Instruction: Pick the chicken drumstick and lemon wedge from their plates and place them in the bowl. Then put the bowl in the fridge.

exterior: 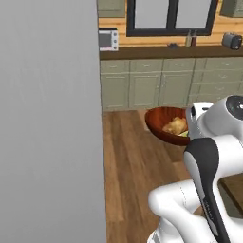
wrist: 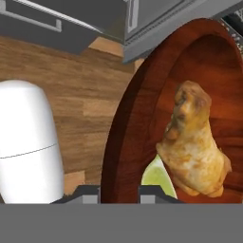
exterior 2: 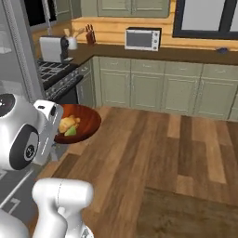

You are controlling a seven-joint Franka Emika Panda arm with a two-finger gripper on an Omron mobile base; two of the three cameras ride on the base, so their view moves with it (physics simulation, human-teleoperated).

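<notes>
Bowl (wrist: 137, 123) rim sits between the fingers (wrist: 90, 193) at the bottom of the hand view, one dark tip on either side of the near wall, so they look clamped on it and the bowl is carried in the air. Inside it, right of centre in that frame, lies the drumstick (wrist: 192, 142), with the lemon wedge (wrist: 156, 179) tucked against its lower left. In the left base view the bowl (exterior: 159, 124) hangs mid-frame over the wooden floor (exterior: 133, 166), and the grey slab filling the left half is probably the fridge (exterior: 47, 118). I judge both foods are loaded and the carry to the fridge is under way. Held by one edge, the bowl wants to tip, so keep it level, move slowly, and clear the fridge side before reaching in.
</notes>
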